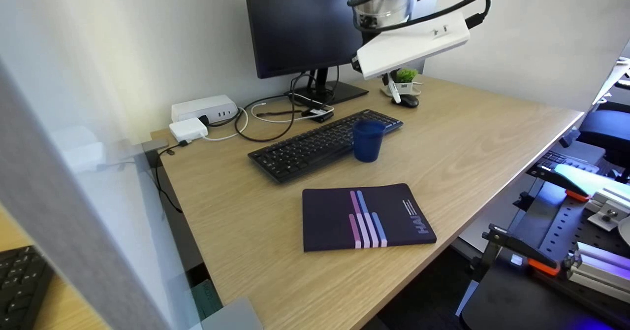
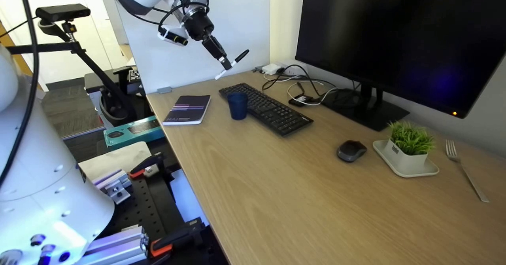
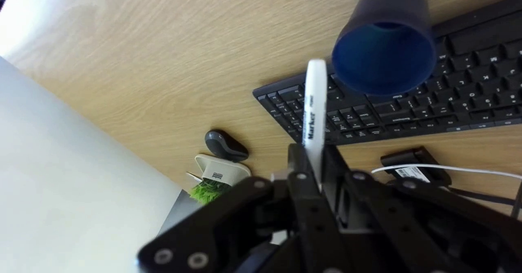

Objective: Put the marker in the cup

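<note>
In the wrist view, the tool is narrowed onto the marker and grips its white body from both sides. The printed word "Marker" is legible on the body. The cup is to the right of the marker's free white end, with its dark blue interior facing the camera. The keyboard lies lower than the marker, alongside the cup.

In an exterior view, the tool is suspended above the worktop. The marker is held at a tilt, dark end raised to the right, white end lowered to the left. It is apart from the cup. The cup stands upright on the worktop, just beside the keyboard; contact between the two cannot be determined. A dark notebook lies to the left of the cup. A mouse, a potted plant and a fork are to the right of the keyboard.

In an exterior view, a monitor stands at the far side of the worktop, beyond the keyboard. A white housing on the arm hides most of the tool. The white end of the marker extends below the housing, pointing downward.
</note>
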You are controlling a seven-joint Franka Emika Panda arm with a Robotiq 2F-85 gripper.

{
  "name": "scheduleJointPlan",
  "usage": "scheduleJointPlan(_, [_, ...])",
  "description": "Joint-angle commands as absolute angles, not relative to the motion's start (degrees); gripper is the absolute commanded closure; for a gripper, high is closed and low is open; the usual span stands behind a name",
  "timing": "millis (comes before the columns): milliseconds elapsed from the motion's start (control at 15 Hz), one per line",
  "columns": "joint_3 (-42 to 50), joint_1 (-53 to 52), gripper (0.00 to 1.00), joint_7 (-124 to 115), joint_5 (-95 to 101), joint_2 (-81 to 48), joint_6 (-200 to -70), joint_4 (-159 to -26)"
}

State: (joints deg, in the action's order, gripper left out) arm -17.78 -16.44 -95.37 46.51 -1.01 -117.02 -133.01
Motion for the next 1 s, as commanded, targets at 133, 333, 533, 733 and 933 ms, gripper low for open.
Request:
scheduleJointPlan(133, [-18.00,-17.82,0.97,-103.35,55.97,-1.91,-117.30,-134.77])
scheduleJointPlan(333, [-18.60,-19.38,0.97,-108.42,60.45,-3.05,-116.60,-135.18])
scheduleJointPlan(533, [-19.21,-20.69,0.97,-113.01,64.67,-4.42,-116.40,-135.22])
scheduleJointPlan(733, [-19.44,-21.32,0.97,-116.28,68.62,-5.36,-116.36,-135.44])
scheduleJointPlan(933, [-19.08,-21.18,0.97,-118.87,72.40,-7.03,-116.20,-135.32])
